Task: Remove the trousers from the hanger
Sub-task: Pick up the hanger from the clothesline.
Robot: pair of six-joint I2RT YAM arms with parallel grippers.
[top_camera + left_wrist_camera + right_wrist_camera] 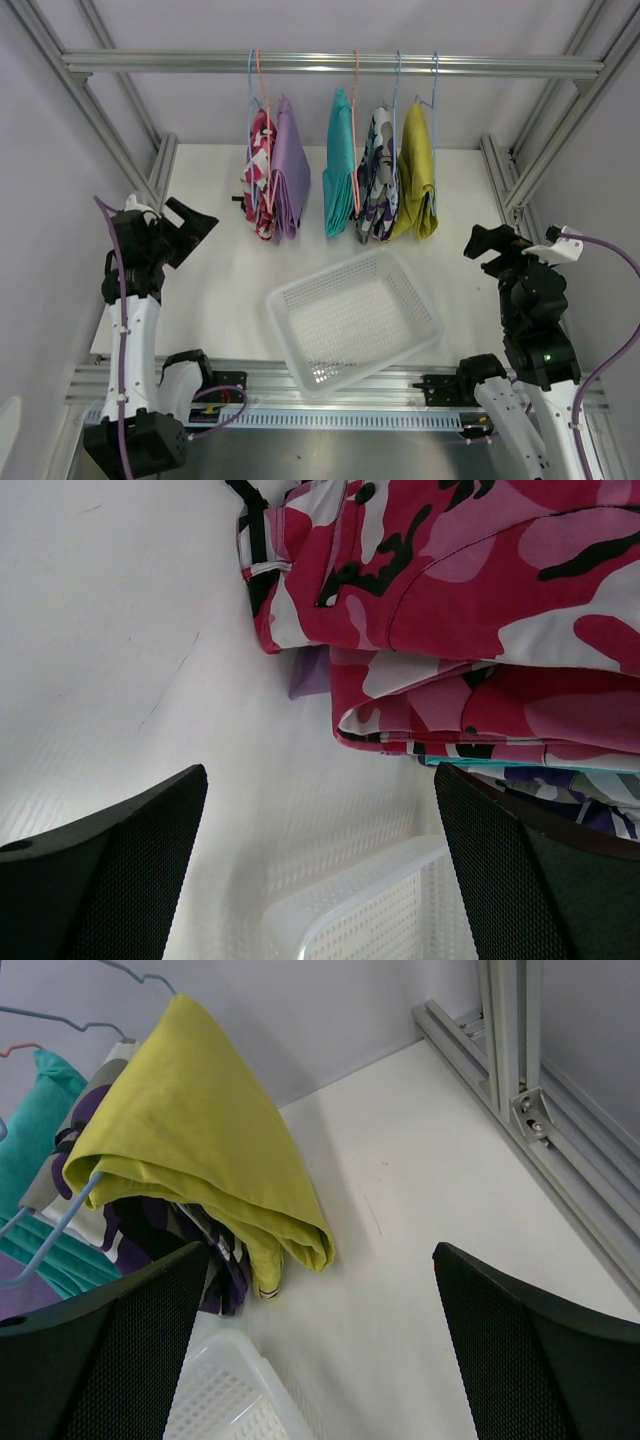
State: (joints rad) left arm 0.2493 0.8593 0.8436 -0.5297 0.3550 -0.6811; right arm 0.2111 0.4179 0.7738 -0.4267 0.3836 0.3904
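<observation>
On the rail ahead, red shorts hang nearest your left gripper, yellow shorts nearest your right gripper, both wide open, empty.

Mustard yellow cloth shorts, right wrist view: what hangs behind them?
Purple-black-white camouflage cloth shorts, mostly covered by the mustard yellow shorts; teal cloth shorts beyond, partly covered too.

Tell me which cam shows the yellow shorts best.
Right wrist: the yellow shorts are close and large, folded over a blue hanger. The top view shows them small, rightmost on the rail. The left wrist view doesn't show them.
</observation>
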